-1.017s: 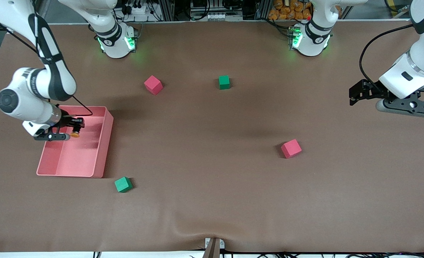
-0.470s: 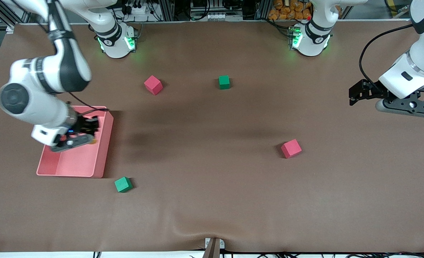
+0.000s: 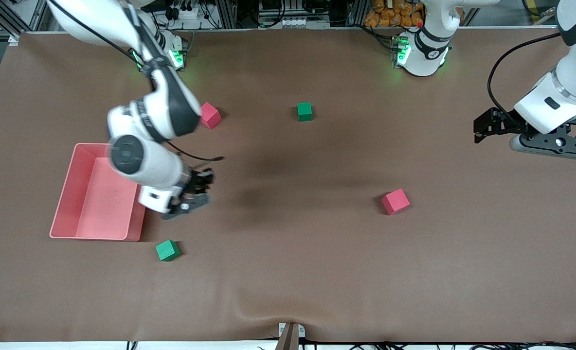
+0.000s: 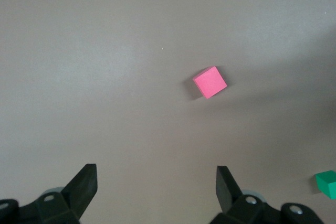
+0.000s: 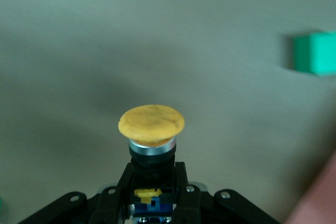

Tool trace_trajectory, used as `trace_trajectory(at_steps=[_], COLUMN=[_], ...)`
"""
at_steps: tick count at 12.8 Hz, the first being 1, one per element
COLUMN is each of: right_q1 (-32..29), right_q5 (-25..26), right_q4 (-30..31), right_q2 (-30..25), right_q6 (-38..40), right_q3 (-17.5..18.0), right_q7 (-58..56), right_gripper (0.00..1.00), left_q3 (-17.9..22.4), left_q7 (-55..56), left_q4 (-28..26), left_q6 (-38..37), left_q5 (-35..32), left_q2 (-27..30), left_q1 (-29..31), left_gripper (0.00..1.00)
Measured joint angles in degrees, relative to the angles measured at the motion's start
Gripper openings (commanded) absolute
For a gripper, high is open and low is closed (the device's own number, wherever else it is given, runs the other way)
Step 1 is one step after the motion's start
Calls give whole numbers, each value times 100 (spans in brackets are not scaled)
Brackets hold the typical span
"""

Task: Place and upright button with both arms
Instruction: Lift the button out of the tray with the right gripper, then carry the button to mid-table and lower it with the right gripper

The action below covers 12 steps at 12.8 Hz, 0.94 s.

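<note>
Right gripper (image 3: 201,187) over bare table beside pink tray (image 3: 74,184), clamped on orange-capped button (image 5: 151,129) by its body; left gripper (image 4: 156,187) waiting spread wide at its own end; risk of toppling if let go tilted

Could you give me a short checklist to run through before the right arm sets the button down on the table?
1. Grip: the right gripper is shut on the button, orange cap pointing away from the fingers. Ok.
2. Carry position: the right gripper is out of the pink tray and over bare table beside it. Ok.
3. Landing spot: no cube lies under it; the nearest green cube is apart, nearer the front camera. Ok.
4. Partner arm: the left gripper is open, waiting above the table's left-arm end. Ok.
5. Button upright: not yet set down. Not ok.
</note>
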<state>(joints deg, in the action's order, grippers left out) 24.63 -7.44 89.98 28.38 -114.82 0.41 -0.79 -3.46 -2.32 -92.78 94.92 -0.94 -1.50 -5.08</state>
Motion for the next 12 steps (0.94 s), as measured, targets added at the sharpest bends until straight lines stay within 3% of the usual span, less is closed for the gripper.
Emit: trace_trajectory(at_steps=[2,8,12], right_q1=[444,996,1503], right_q5=[1,0,0], right_q4=[-175,-798,-980], right_q2=[394,1119,1535], right_q6=[-433,-871,-1783], right_q3=[-5,-9,-13], right_q7=[327,1590,2258], right_gripper=[0,0,0], left_q3=[1,1,1], left_q7=[0,0,0], left_q4=[1,5,6], left_q6=[0,0,0], left_q5=[0,0,0], left_q2=[-3,-6,-6], left_q1=[1,1,2], left_gripper=[100,100,100])
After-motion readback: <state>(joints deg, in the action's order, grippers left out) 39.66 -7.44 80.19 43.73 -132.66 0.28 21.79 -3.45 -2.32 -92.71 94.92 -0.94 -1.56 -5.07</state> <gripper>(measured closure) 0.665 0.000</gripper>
